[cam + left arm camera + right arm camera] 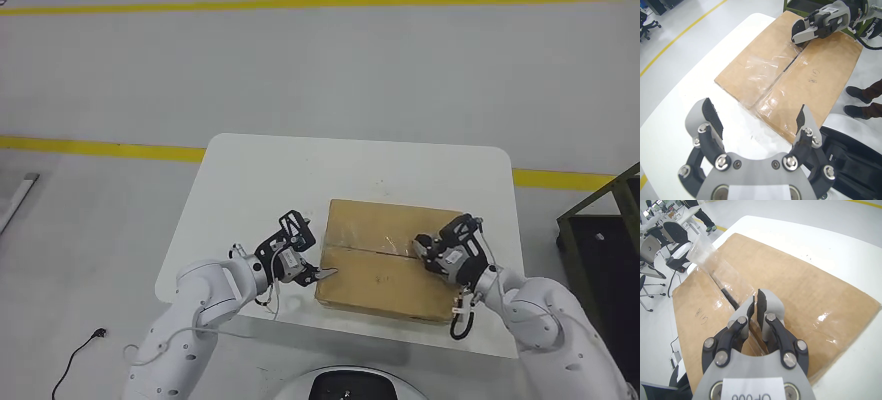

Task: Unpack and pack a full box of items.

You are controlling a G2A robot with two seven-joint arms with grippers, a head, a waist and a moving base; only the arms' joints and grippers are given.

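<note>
Box [385, 258]: right pincer [756, 294] pressed together atop seam; left pincer [755, 107] gaping, empty, beside edge.

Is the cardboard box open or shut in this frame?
Shut. The box has both top flaps lying flat, meeting at the centre seam, with clear tape across it. Contents are hidden.
</note>
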